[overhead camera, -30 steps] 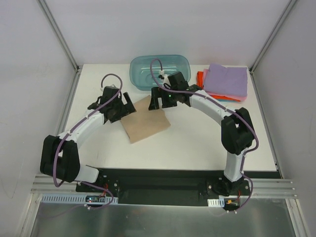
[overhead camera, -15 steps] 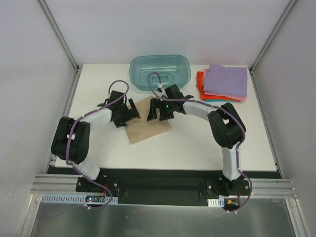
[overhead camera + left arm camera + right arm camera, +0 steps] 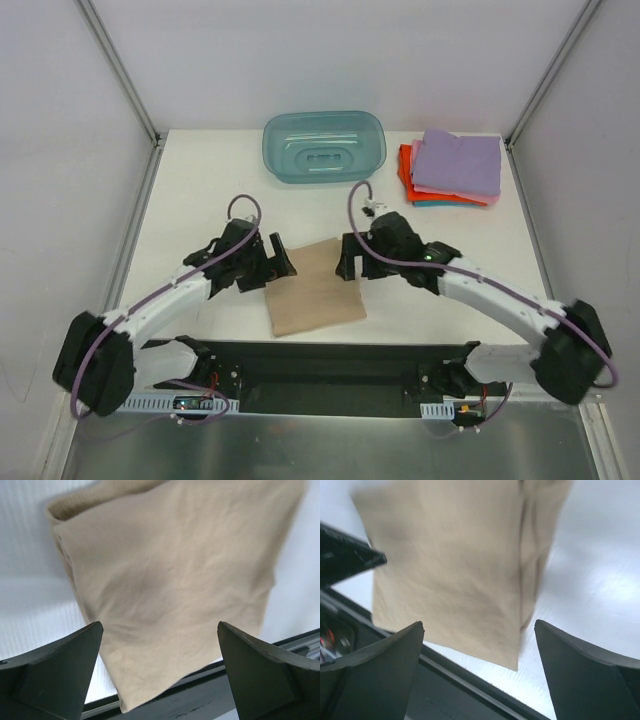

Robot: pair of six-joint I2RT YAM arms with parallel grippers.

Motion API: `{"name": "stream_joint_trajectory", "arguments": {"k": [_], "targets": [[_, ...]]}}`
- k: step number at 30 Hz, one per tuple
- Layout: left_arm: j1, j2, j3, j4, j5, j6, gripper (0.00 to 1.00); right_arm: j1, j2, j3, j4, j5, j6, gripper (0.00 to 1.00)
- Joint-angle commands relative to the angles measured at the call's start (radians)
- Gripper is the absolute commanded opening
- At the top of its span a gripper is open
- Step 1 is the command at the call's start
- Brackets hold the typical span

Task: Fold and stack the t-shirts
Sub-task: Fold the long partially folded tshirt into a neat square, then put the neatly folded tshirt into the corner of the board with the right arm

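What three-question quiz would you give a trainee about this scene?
1. True or false: the tan t-shirt lies inside the teal tub.
2. Which colour tops the stack at the far right corner of the table? A lilac, B orange-red, C teal.
3. Fill in: the left pincer and the right pincer both stand ___ (open or shut).

Key:
1. False: it lies folded on the table, apart from the tub.
2. A, the lilac t-shirt.
3. Open, holding nothing.
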Motion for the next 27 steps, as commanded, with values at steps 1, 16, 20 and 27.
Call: {"name": "stream_joint_trajectory", "arguments": {"k": [1,16,20,27], "targets": [[0.001,-0.211,0.042,-0.122,-0.112,0.012,0.99,-0.012,-0.271,-0.015,-0.120,0.359,0.110,0.97],[0.001,-0.325,0.042,-0.341,-0.432,-0.025,0.99,-0.028,0.108,0.196,-0.210,0.165,-0.123,0.97],[0.001,-0.318,0.033,-0.343,-0.432,-0.027,0.99,-0.005,0.260,0.273,-0.213,0.157,-0.155,0.97],[0.001,-0.310,0.018,-0.343,-0.435,-0.037,0.99,-0.003,0.437,0.320,-0.217,0.155,-0.131,0.94]]}}
